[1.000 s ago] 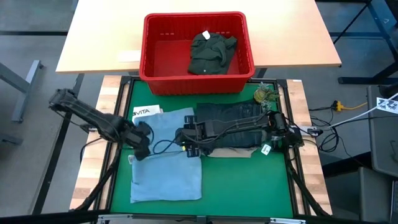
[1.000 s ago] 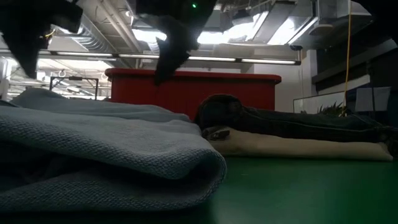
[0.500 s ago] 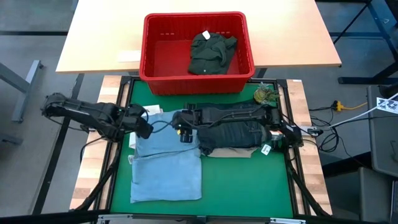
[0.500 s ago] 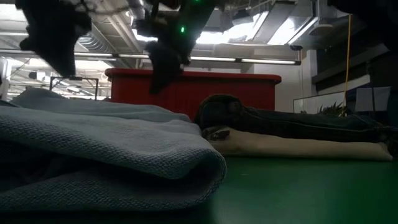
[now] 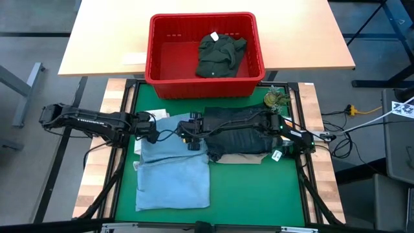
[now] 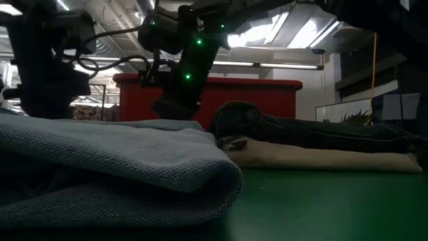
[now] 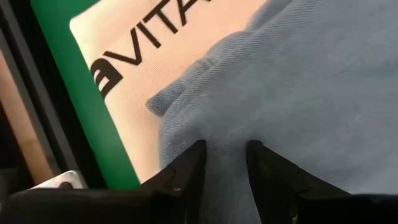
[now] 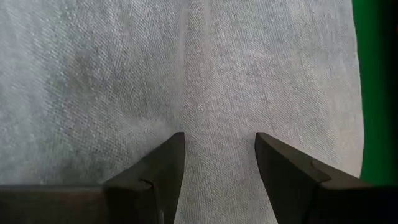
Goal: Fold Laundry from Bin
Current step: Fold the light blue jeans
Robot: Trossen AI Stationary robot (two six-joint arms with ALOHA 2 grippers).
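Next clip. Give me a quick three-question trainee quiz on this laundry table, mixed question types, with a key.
1. True or false: the red bin is empty.
2. Multiple choice: the light blue jeans lie A) in the bin, B) on the green mat, C) on top of the dark navy jeans.
3. Fill in: both the left claw and the right claw are over the far edge of the ____ jeans.

Key:
1. False; a dark olive-green garment lies in it.
2. B.
3. Light blue.
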